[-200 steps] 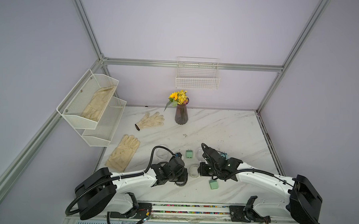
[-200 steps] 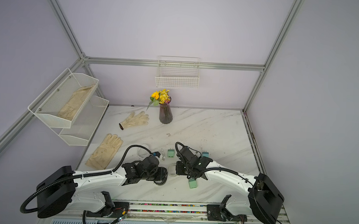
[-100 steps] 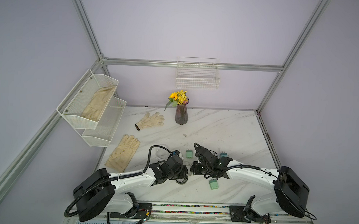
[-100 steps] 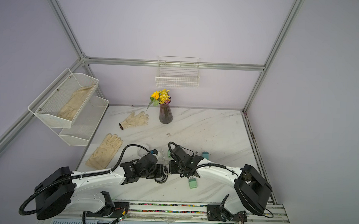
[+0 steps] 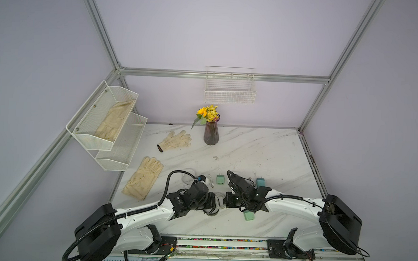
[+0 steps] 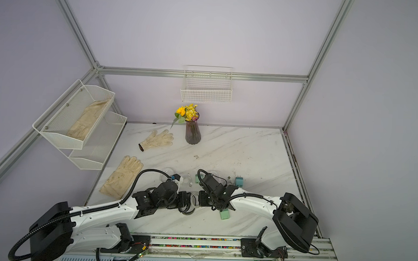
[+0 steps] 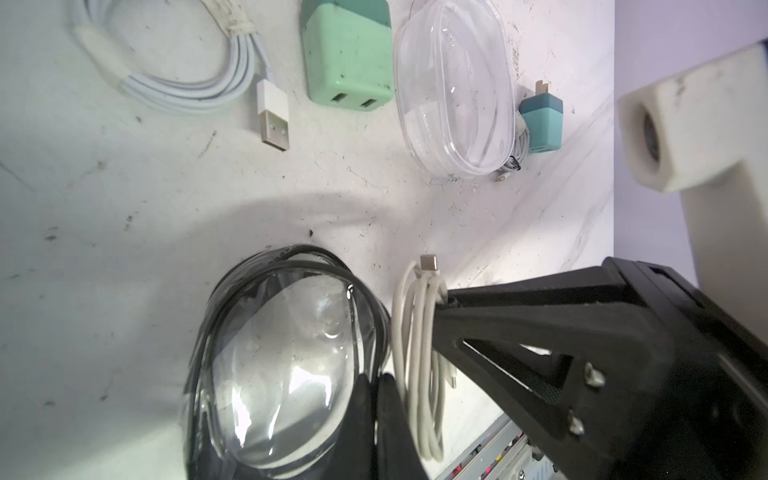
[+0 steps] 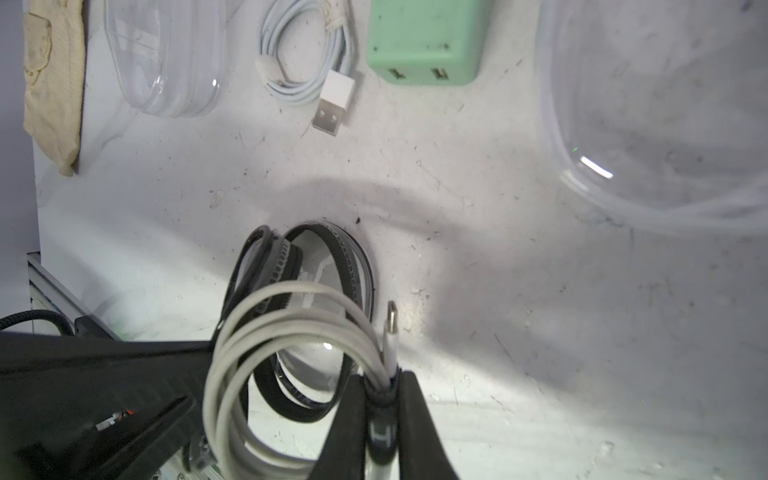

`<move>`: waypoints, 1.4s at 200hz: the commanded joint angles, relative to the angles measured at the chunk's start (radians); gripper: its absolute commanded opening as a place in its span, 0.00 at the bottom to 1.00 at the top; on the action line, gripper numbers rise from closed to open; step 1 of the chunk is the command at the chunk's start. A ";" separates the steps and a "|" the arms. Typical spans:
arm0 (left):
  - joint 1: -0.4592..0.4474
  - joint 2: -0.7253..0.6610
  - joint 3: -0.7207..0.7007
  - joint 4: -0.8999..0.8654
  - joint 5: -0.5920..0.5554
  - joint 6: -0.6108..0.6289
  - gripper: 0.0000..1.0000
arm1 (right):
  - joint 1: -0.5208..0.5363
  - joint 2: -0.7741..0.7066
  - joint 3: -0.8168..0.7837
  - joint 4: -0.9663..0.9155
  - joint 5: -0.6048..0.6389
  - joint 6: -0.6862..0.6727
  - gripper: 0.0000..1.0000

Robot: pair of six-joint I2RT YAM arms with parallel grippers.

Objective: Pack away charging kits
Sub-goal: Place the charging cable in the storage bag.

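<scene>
While the left tool pinches the black-rimmed case at the front of the counter, the right tool grips the grey cable beside it. Best to push the coil in slowly.

Vase — gloves — wire basket

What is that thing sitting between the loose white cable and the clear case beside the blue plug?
A mint-green charger; the left wrist view shows it.
</scene>
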 commanded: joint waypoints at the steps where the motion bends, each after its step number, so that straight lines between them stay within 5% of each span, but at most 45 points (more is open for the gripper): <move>1: 0.005 -0.036 -0.032 0.001 -0.012 -0.015 0.00 | 0.007 0.009 0.018 -0.034 0.038 -0.019 0.05; 280: 0.004 -0.080 -0.132 0.196 -0.064 -0.047 0.00 | 0.110 0.199 0.248 -0.094 0.098 -0.085 0.00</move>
